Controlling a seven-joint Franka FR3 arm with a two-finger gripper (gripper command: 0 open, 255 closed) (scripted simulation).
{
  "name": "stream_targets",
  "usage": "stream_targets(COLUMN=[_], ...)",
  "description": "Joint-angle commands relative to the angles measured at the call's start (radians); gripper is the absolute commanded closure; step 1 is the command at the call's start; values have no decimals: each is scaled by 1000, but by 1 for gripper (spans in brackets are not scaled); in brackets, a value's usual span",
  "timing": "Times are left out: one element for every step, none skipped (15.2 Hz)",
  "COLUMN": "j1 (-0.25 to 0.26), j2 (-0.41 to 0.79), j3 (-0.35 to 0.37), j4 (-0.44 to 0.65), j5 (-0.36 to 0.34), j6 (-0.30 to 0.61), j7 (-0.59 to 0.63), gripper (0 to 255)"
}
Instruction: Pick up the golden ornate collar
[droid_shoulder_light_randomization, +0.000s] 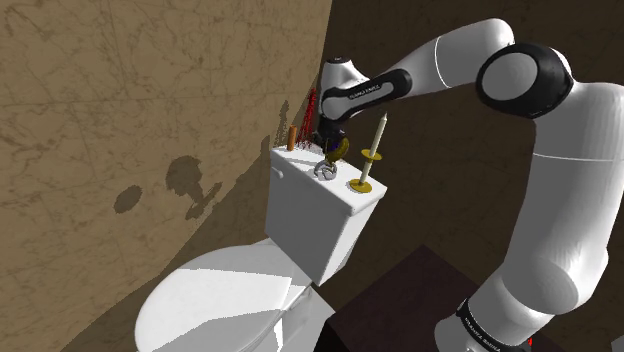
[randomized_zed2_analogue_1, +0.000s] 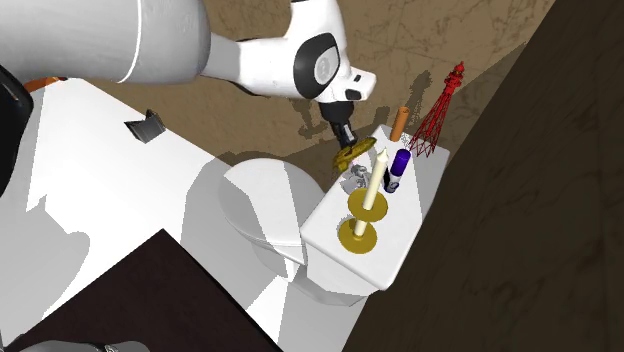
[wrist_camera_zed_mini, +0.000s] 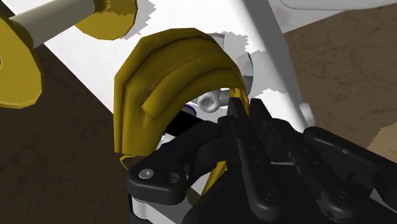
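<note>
Golden collar (wrist_camera_zed_mini: 159, 70), rim clasped between the fingers (wrist_camera_zed_mini: 261, 124), lower end hidden behind them

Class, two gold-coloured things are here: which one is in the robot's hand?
The curved golden collar, clasped by the black hand; the golden candlestick stands free on the white tank.

collar (randomized_zed2_analogue_1: 350, 155) 1 | candle (randomized_zed2_analogue_1: 373, 187) 1 | tower (randomized_zed2_analogue_1: 437, 115) 1 | bottle (randomized_zed2_analogue_1: 399, 165) 1 | toilet (randomized_zed2_analogue_1: 395, 240) 1

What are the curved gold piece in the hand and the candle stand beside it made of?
The gold collar looks like matte metal, perhaps brass: yellow, layered bands with soft shading, no sharp glints. The candle stand shares that dull gold look, likely the same. Being rendered, neither is certain.
</note>
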Motion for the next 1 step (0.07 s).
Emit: stream_targets(j1=[-1], j2=[-4], j3=[0], j4=[1], j5=[2], j6=[-5], j7=[-3], gripper=[255])
